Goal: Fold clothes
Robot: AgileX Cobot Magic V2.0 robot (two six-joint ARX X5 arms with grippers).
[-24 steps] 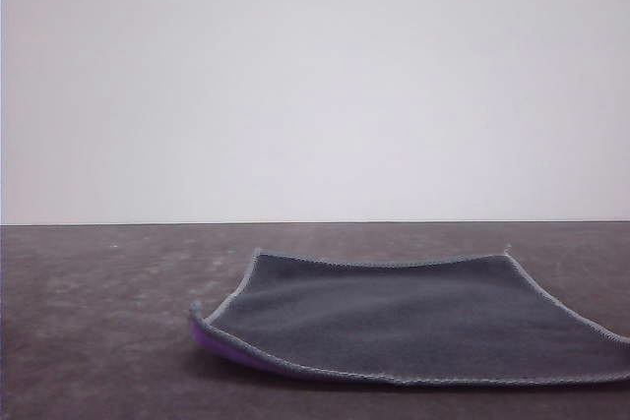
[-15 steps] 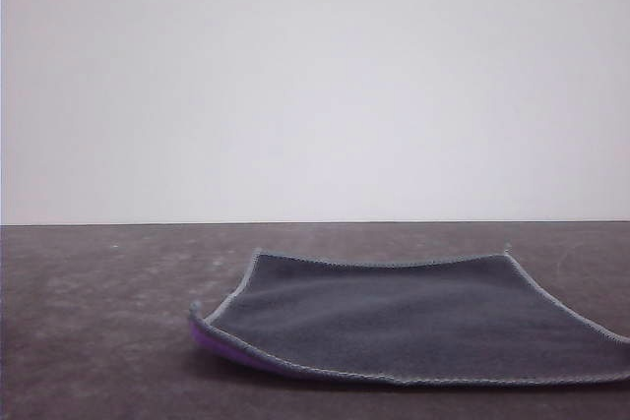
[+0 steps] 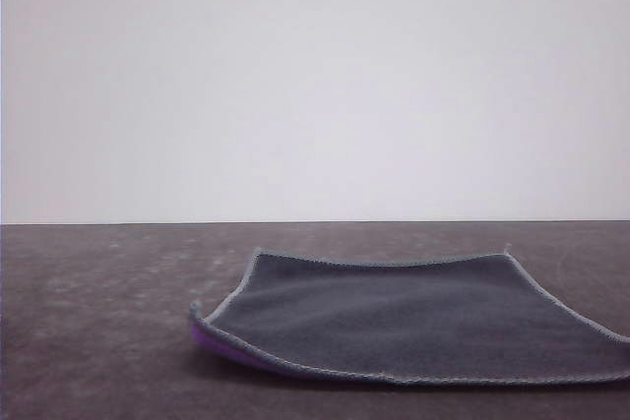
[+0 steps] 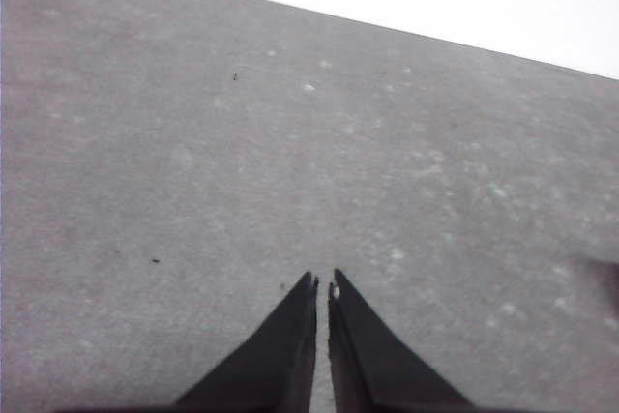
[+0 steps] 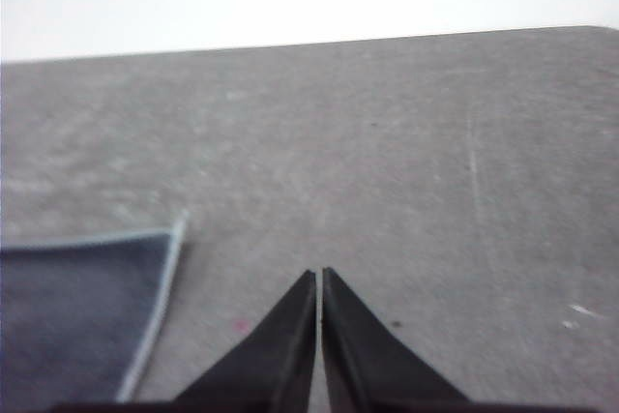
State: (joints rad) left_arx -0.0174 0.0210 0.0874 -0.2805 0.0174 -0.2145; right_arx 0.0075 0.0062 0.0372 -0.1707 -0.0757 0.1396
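Observation:
The clothes point(image 3: 413, 317) lie spread on the dark table, dark grey face up, grey stitched edging all round. At the near left corner the edge lifts a little and shows the purple underside point(image 3: 212, 341). In the right wrist view a corner of the clothes point(image 5: 77, 316) lies beside my right gripper point(image 5: 319, 278), which is shut, holds nothing and is apart from the edging. My left gripper point(image 4: 322, 285) is shut too, over bare table with nothing between its fingers.
The dark speckled table point(image 3: 98, 322) stretches to a far edge below a plain white wall point(image 3: 315, 86). In the left wrist view the tabletop point(image 4: 242, 142) is bare out to its far edge.

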